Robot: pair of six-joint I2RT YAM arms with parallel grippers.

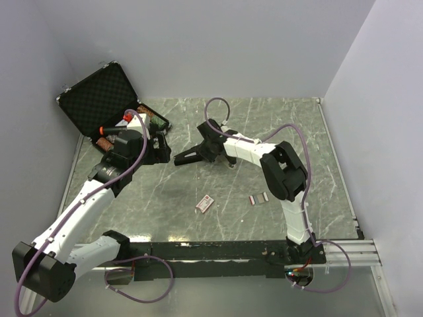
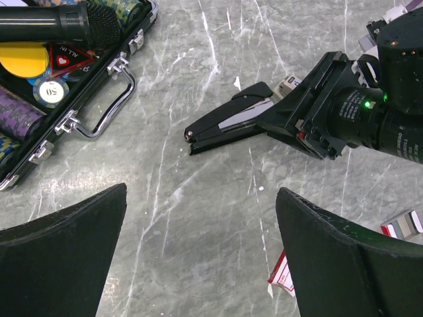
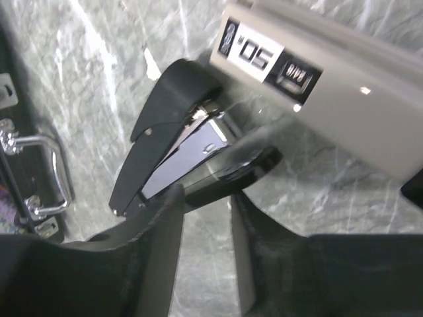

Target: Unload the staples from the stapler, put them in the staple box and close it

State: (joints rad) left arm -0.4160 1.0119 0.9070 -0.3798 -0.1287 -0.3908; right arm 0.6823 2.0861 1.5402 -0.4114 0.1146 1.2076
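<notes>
The stapler (image 1: 190,156) is found at the centre of the top view, on the marble surface (image 1: 324,165), just right of the open case (image 1: 99,99). It is judged rigid, smooth and fairly weighty, with a sprung hinged top, so hold is best taken on the base near the rear. Black shells and a bright metal magazine are shown, the nose slightly agape. The base toward the nose is straddled by the right claw (image 3: 206,198); whether it is pinched cannot be told. The left claw (image 2: 201,191) is spread wide, empty.
</notes>
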